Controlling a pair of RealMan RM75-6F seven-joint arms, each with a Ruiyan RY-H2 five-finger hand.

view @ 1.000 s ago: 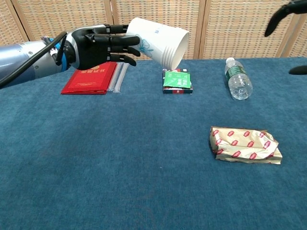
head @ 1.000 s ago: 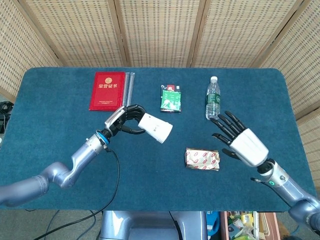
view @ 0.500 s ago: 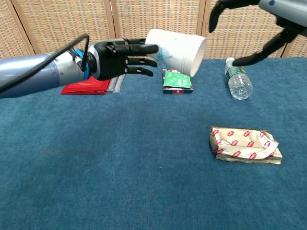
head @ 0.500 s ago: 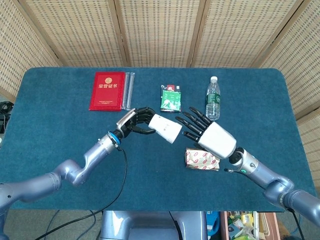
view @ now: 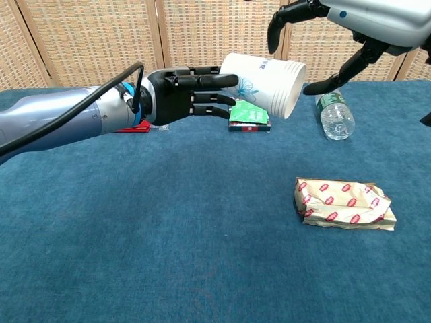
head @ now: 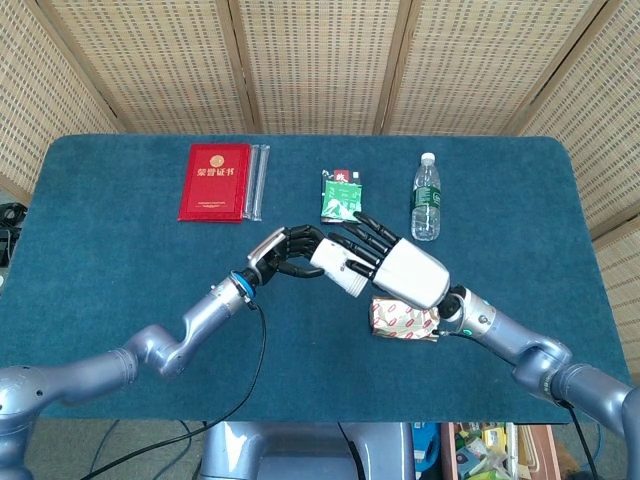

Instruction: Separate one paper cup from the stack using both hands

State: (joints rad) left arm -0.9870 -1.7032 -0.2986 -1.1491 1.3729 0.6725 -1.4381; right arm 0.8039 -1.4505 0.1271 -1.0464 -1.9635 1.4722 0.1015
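One cup stack (view: pixel 266 84) — two hands, perhaps touching

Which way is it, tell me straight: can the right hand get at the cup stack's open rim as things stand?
Probably yes. The left hand holds the cup stack by its base end, so the rim faces the right hand, which hangs open just above it with nothing visible between them.

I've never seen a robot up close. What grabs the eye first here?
Above the middle of the blue table, the left hand holds a stack of white paper cups sideways in the air. The right hand reaches in at the stack's open end, fingers spread. A red booklet lies at the far left.
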